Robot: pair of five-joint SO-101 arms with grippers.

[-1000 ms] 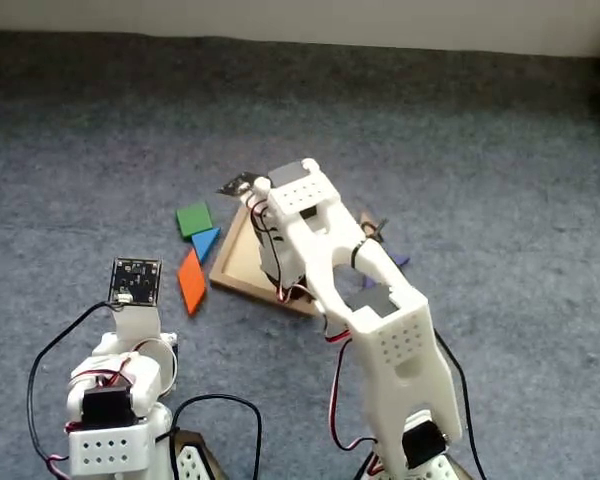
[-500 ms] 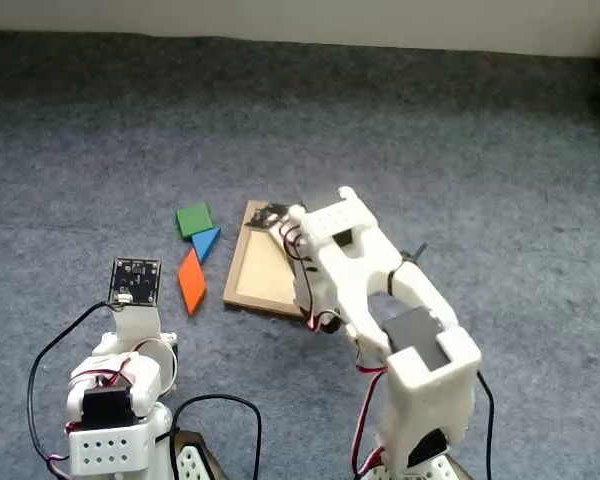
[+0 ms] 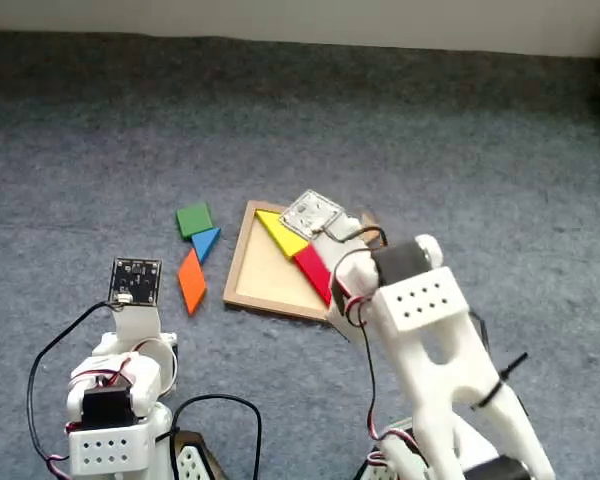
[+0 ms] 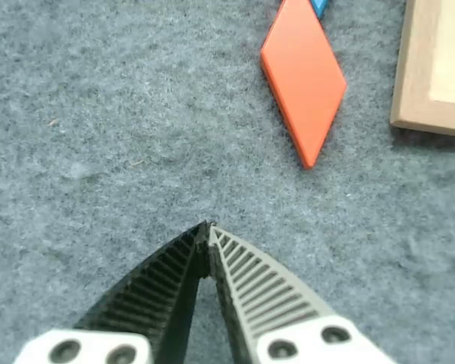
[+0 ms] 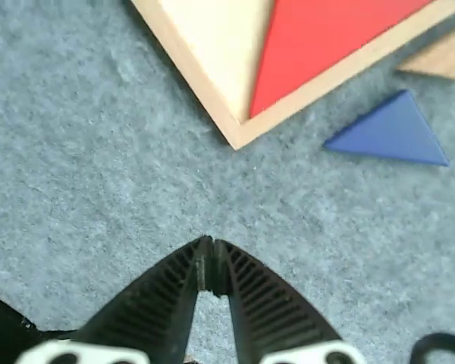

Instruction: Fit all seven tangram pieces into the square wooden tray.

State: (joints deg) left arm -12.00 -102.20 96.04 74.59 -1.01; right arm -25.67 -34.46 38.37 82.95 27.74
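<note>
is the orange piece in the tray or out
Out. The orange piece lies flat on the carpet beside the wooden tray, outside its rim with a strip of carpet between them.

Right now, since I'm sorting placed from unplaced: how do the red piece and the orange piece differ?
Shape: the red piece is a triangle, the orange piece a parallelogram. Place: the red piece lies inside the wooden tray, the orange piece on the carpet outside it. Both lie flat.
</note>
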